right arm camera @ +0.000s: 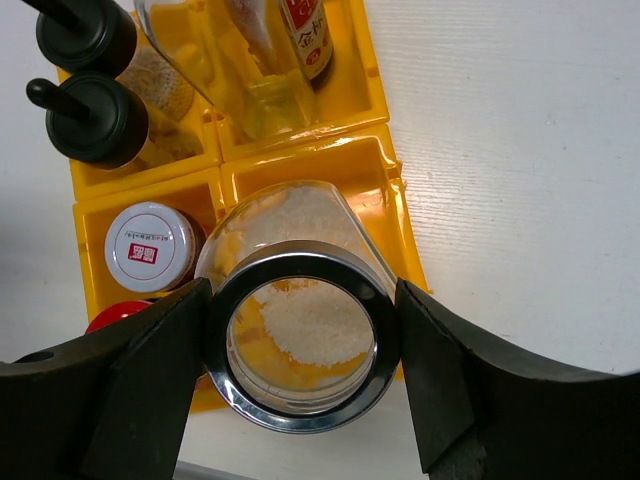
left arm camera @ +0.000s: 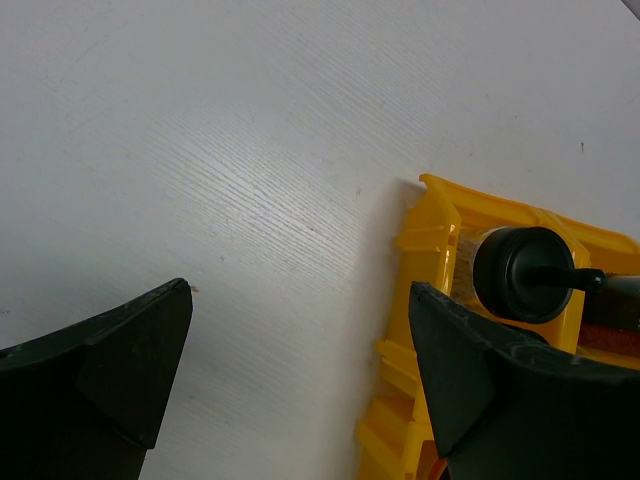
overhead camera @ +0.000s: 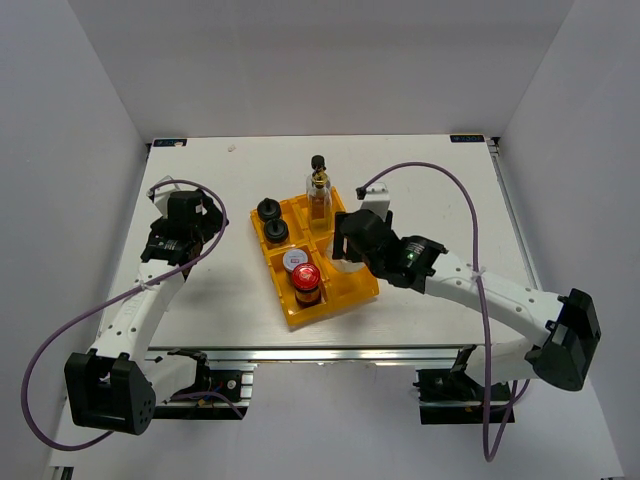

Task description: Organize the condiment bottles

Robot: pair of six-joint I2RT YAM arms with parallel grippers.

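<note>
My right gripper (right arm camera: 302,338) is shut on the silver-lidded jar (right arm camera: 290,215), which holds white grains, over the near right compartment of the yellow tray (overhead camera: 350,288). I cannot tell whether the jar touches the tray floor. Two black-lidded jars (overhead camera: 267,209) (overhead camera: 276,231) stand in the far left compartment. The white-lidded jar (overhead camera: 294,260) and the red-lidded jar (overhead camera: 305,278) stand in the near left one. The tall clear gold-topped bottle (overhead camera: 319,198) and the dark black-capped sauce bottle (overhead camera: 318,165) stand in the far right one. My left gripper (left arm camera: 300,290) is open and empty over the table, left of the tray.
The tray's left rim (left arm camera: 430,230) lies just right of my left gripper, with a black-lidded jar (left arm camera: 520,275) behind it. White walls close in the table on three sides. Purple cables loop from both arms.
</note>
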